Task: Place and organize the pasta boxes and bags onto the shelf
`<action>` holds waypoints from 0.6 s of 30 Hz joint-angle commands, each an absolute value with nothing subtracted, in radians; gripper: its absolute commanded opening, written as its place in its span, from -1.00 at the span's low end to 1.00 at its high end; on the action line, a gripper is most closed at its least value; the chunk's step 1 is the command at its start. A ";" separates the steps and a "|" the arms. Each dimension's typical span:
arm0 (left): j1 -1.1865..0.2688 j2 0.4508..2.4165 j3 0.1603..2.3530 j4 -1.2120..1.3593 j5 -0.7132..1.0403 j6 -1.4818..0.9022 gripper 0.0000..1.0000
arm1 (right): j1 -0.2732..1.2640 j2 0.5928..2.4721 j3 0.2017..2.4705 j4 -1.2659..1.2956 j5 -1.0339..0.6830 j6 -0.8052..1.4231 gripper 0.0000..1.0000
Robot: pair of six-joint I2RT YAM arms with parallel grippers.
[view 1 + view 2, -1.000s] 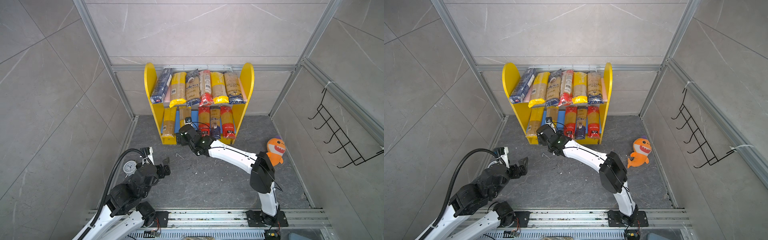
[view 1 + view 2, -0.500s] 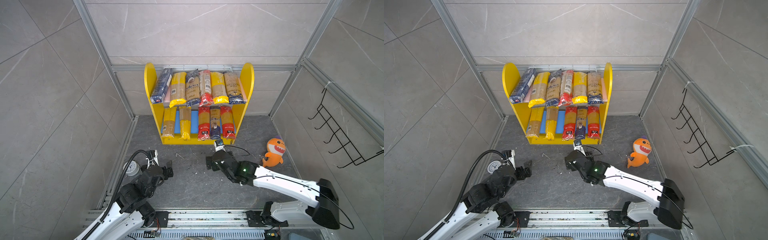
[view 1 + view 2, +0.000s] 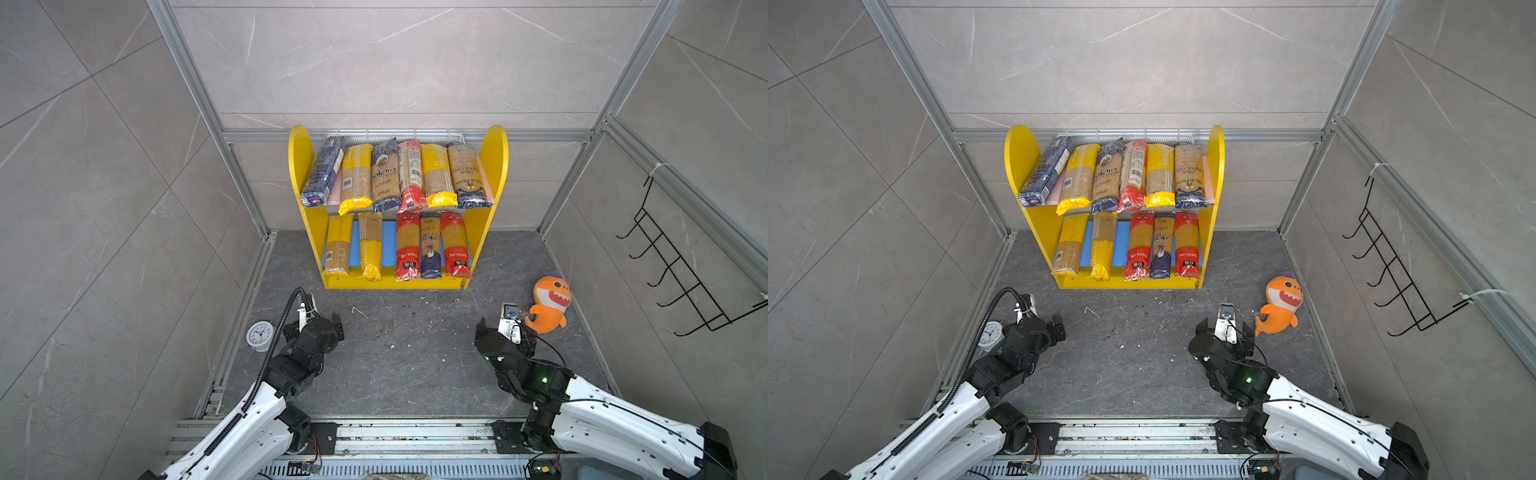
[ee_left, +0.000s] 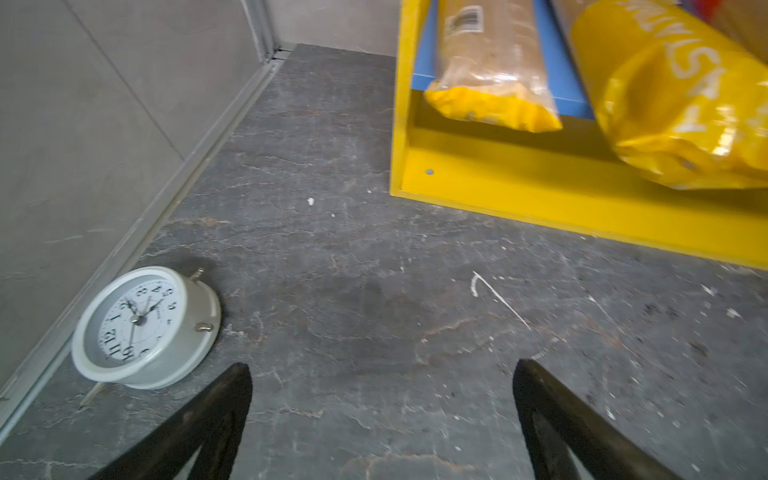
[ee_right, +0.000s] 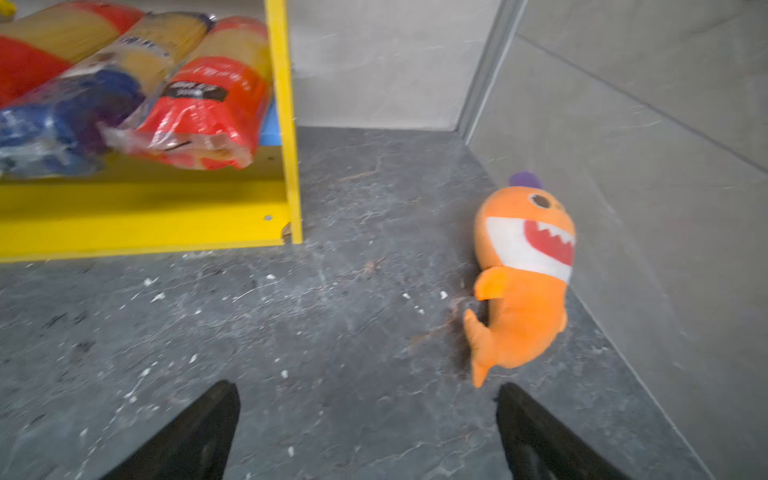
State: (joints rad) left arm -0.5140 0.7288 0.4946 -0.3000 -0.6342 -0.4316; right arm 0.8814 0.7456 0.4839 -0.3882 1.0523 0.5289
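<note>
- One white clock (image 3: 259, 334) sits far left on the floor, tucked against the foot of the wall.
- The left gripper (image 4: 382, 368) is near the clock and well above bare floor. Both fingers are spread wide with nothing between them.
- One shelf (image 3: 494, 166) stands at the back in the middle, with yellow sides and two boards.
- I count eleven pasta packs (image 3: 436, 174), and every one is on the shelf.
- Six are on the pink upper board (image 3: 335, 195): one dark blue box (image 3: 323, 172) tilted at the left end, then five bags with yellow, navy, red, yellow and navy ends.
- Five bags are on the blue lower board (image 3: 388, 245): two yellow ones with a bit of gap, then red, navy and red packed tight.
- The right gripper (image 5: 365, 387) is also well above the floor, fingers wide apart and holding nothing.
- One orange plush shark (image 3: 548, 303) lies just beside it by the right wall, not touching.
- One black wire rack (image 3: 681, 274) hangs on the right wall.
- The floor (image 3: 395, 353) is dark grey stone-look, scuffed and dotted with white crumbs.
- The walls (image 3: 395, 62) are big pale grey tiles on three sides, with metal frame strips in the corners.
</note>
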 commanded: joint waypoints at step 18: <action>-0.146 0.983 0.340 0.403 -0.433 -0.165 1.00 | 0.251 1.010 0.381 0.189 0.748 0.345 0.99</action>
